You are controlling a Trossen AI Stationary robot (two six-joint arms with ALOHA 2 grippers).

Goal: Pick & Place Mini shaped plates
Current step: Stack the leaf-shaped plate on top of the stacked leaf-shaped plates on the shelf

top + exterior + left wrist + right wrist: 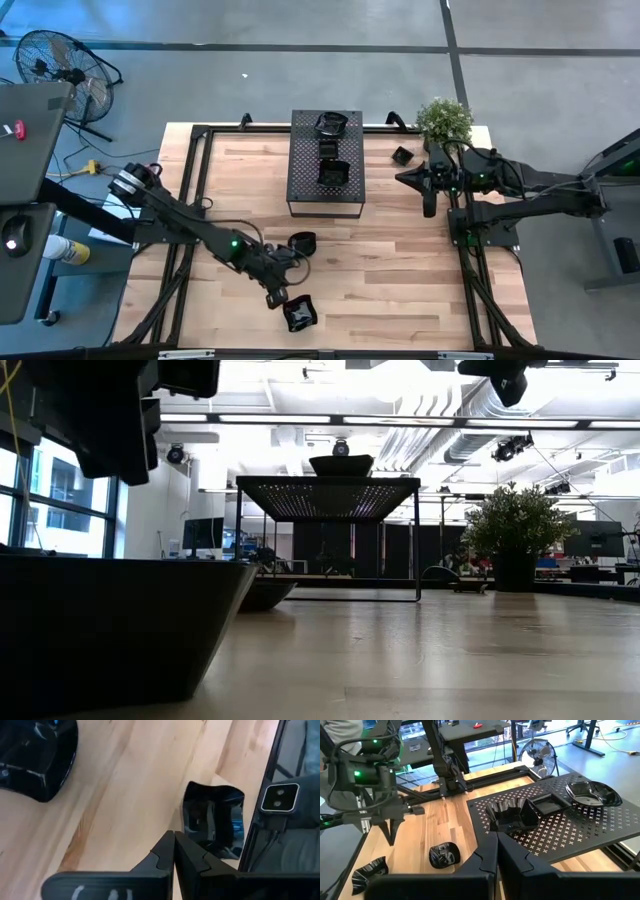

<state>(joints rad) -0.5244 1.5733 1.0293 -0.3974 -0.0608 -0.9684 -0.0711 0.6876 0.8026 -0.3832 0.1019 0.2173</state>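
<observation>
Several glossy black mini plates are in view. One with a wavy rim [300, 314] [212, 822] lies flat on the wood by the near edge. My left gripper [273, 297] [174, 840] hangs shut just beside it, tilted down and clear of the table [390, 840]. A second plate [302, 242] [35, 760] rests on the table mid-way. Three more [330, 123] [334, 172] [547, 802] sit on the black perforated stand [325, 195]. Another [402, 155] lies by the plant. My right gripper [402, 179] [495, 845] waits shut, raised at the right.
The perforated stand [580, 835] stands on thin legs at the far middle. A potted plant [444, 118] sits at the far right. Black frame rails [200, 190] run along the table's sides, and a small camera [280, 800] sits at the near edge. Bare wood lies between the plates.
</observation>
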